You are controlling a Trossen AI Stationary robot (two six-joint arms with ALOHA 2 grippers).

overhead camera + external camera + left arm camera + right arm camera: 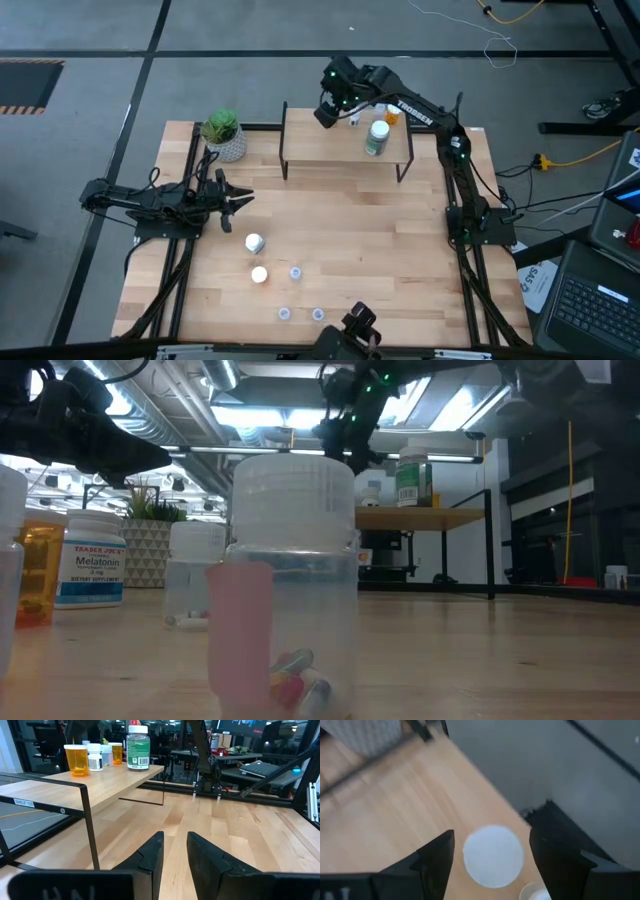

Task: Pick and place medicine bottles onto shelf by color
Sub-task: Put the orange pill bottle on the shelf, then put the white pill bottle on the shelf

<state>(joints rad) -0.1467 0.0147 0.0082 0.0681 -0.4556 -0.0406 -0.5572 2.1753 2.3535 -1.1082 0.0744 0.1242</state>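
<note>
- Robotics lab / workshop, not a home
- Grey concrete floor with loose cables beyond right gripper
- Laptop beside table
- Exposed ceiling ducts, strip lights
- Workbenches with gear ahead of left gripper

The big wooden table is carrying everything. The shelf is standing on it near the far edge, on thin black legs. A green plant in a white pot is sitting just beside the shelf, at the far left corner. A white bottle and an orange one are resting on the bare wood near the middle, close together. Three tiny clear bottles are sitting nearer the front edge. The black arm bases are standing at the left and right sides.
</note>
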